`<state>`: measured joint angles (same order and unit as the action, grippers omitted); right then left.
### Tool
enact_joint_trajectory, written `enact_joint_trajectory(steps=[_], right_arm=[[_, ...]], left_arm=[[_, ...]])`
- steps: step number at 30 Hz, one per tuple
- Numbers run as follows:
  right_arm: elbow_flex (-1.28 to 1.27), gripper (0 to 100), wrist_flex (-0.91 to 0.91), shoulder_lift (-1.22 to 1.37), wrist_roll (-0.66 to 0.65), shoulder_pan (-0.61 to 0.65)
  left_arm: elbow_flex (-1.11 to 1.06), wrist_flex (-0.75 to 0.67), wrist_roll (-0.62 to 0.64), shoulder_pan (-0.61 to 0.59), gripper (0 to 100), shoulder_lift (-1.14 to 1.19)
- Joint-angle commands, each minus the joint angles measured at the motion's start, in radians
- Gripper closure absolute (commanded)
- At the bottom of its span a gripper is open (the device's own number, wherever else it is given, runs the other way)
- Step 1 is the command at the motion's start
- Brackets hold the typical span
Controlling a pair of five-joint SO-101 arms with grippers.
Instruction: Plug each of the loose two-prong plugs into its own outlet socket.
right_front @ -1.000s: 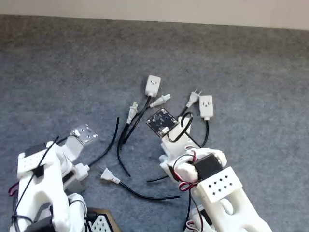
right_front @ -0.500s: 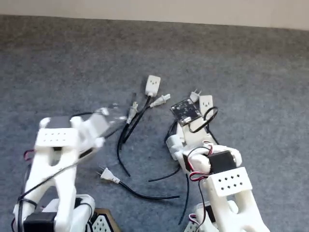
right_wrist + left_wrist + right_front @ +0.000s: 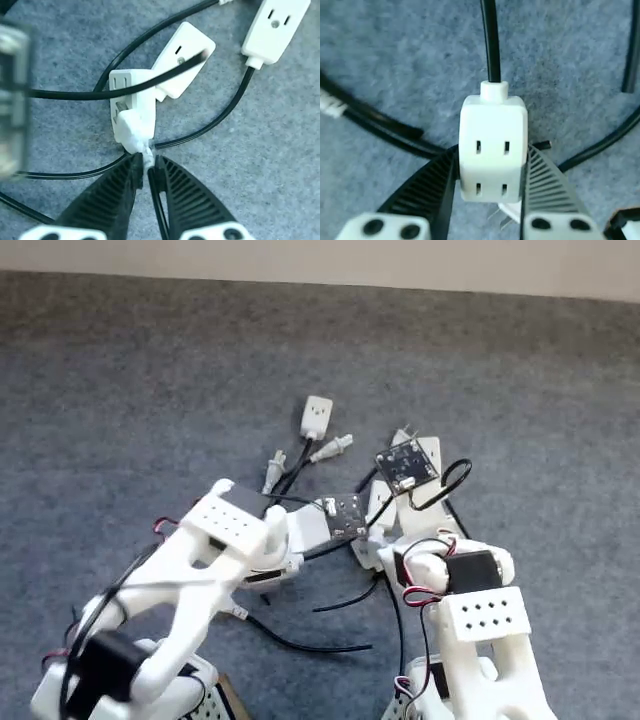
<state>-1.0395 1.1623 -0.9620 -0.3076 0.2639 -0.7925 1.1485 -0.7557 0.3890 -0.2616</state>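
Observation:
A white outlet socket (image 3: 492, 145) on a black cord sits between my left gripper's (image 3: 491, 152) fingers, which press on both its sides. My right gripper (image 3: 146, 167) is shut on the neck of a white plug (image 3: 131, 131) held over a second socket (image 3: 131, 95). A third socket (image 3: 182, 57) lies just behind that one, and another (image 3: 277, 27) farther off. In the high view both grippers meet at mid-table, left (image 3: 345, 515) and right (image 3: 405, 468). One socket (image 3: 318, 418) and two loose plugs (image 3: 275, 472) (image 3: 333, 448) lie beyond them.
Black cords (image 3: 320, 640) loop over the grey carpet (image 3: 150, 390) between and in front of the arms. A cord (image 3: 125, 90) crosses over the socket under the held plug. Another plug (image 3: 403, 435) lies beside the right arm's camera board. Open carpet lies to the far left and far right.
My left arm has swung from the front left to the centre and now covers the plug that lay near the front. My right arm has shifted right and farther away.

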Motion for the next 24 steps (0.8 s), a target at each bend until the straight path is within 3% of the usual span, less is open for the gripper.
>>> enact_joint_trajectory(steps=[1, 5, 14, 19, 24], right_arm=[[0.008, 99.3, -0.012, -0.018, -0.011, -0.016], [0.004, 99.3, -0.012, -0.018, -0.006, 0.042], [0.007, 99.3, -0.007, -0.010, -0.009, 0.056], [0.097, 99.3, 0.079, -0.008, -0.012, 0.070], [0.289, 99.3, 0.188, -0.004, -0.011, 0.216]], left_arm=[[0.044, -0.064, 0.055, 0.007, 88, 0.077], [0.077, -0.041, 0.054, -0.036, 74, 0.036], [0.189, 0.199, 0.052, -0.177, 74, -0.268], [0.252, 0.242, 0.103, -0.412, 74, -0.389], [0.234, 0.196, 0.224, -0.707, 74, -0.398]])
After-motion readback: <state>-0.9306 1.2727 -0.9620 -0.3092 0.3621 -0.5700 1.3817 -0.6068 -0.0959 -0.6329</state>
